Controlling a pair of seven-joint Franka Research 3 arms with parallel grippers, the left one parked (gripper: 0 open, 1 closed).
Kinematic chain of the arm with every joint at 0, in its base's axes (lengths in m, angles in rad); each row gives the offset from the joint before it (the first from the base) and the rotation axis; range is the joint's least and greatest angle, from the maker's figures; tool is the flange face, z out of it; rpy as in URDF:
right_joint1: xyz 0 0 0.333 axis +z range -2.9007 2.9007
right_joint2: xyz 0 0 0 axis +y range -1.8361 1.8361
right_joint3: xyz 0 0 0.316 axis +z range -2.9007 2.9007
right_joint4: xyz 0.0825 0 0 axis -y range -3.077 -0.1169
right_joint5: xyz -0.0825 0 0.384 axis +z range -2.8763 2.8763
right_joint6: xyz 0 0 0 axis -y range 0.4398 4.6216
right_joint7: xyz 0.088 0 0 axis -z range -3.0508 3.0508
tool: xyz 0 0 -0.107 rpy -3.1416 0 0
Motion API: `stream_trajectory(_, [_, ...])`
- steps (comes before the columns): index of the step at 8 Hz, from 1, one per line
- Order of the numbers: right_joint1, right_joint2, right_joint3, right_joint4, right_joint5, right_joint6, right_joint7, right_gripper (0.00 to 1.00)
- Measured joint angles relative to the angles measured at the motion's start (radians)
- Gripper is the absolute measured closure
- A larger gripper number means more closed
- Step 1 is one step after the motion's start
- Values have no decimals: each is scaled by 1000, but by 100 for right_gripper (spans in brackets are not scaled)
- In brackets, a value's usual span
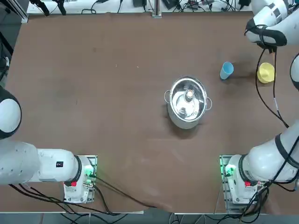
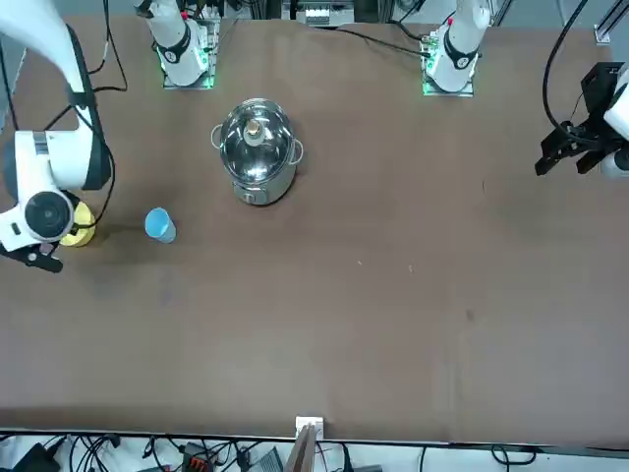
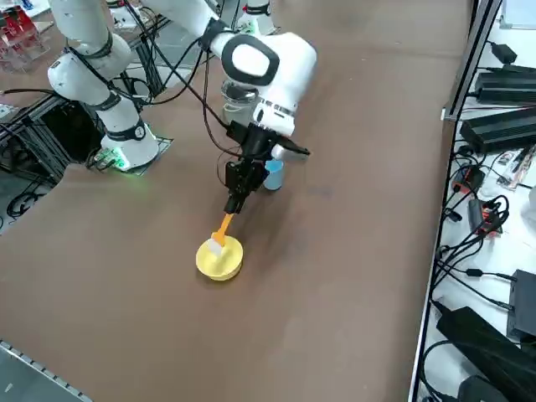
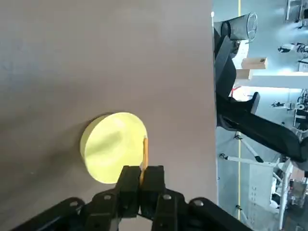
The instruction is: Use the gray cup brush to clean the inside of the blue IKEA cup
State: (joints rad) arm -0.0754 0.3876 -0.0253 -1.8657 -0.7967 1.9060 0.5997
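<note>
A yellow bowl [image 3: 219, 258] sits on the brown table [image 3: 352, 218]. Just above it, the right gripper [image 3: 234, 201] pinches the orange-handled cup brush [image 3: 222, 228], which slants down with its pale head over the bowl. The blue cup [image 1: 226, 70] stands beside the bowl, toward a steel pot [image 1: 188, 101] covered by a glass lid with a round knob.

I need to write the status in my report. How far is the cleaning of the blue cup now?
Done: the right gripper is shut on the orange handle of the gray cup brush, so the pickup looks finished. In hand: the brush hangs over the yellow bowl, with its head at the bowl's rim. Left: the blue IKEA cup stands apart on the table, beside the bowl, with no brush inside. Scrubbing has not started.
</note>
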Motion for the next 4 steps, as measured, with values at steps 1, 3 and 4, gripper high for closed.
stream_trajectory(1, [1, 10, 5, -24, -13, 9, 40, 96])
stream_trajectory(3, [2, 46, 9, -52, -83, 15, 129, 96])
stream_trajectory(4, [4, 66, 10, -57, -114, 18, 172, 96])
